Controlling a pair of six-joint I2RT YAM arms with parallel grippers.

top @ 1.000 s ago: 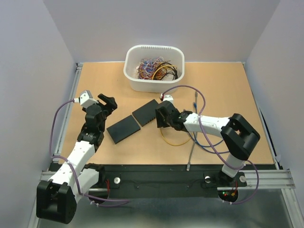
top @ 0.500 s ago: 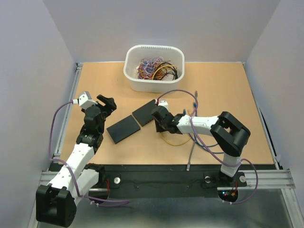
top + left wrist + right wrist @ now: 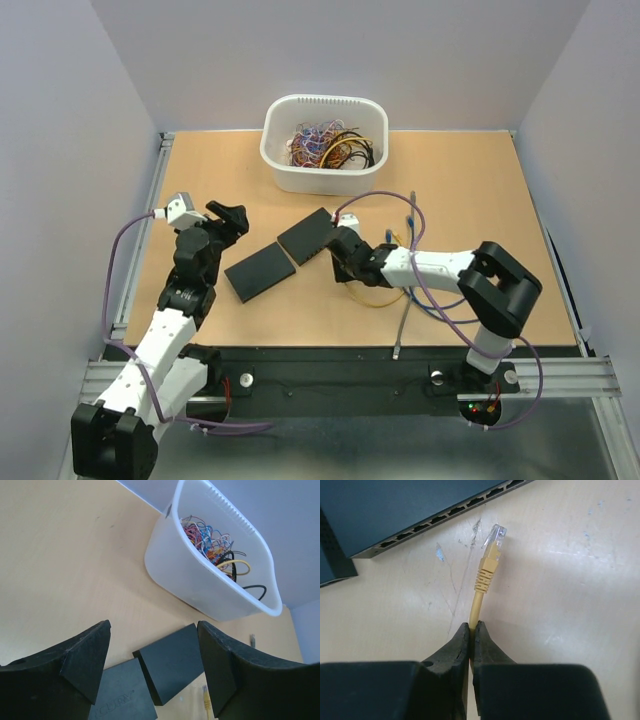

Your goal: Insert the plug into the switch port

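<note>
Spanning most of the top view, the tan counter (image 3: 470,180) carries everything else, with the two arms rising from its lower edge. The left arm (image 3: 170,310) reaches up the left side of the frame, and the right arm (image 3: 470,275) bends in from the right toward the centre. A white tub (image 3: 320,180) full of tangled coloured wires sits at the upper centre. Below it lie two flat black switches touching corner to corner: the left switch (image 3: 259,270) and the right switch (image 3: 308,236), both slanting up to the right. The left end effector (image 3: 228,215) hangs at the left of the switches with its jaws apart and nothing between them; its wrist view shows both black fingers (image 3: 75,665) spread wide, with the tub and switches beyond. The right end effector (image 3: 345,262) is low at the lower right corner of the right switch. In its wrist view the jaws are pressed together on the yellow cable (image 3: 476,610), gripping it just behind the ribbed boot. The clear plug (image 3: 493,537) at the cable's end lies on the counter in the upper centre of that view. Its tip points toward the row of ports (image 3: 435,517) along the switch edge, near them but apart, not in any port.
</note>
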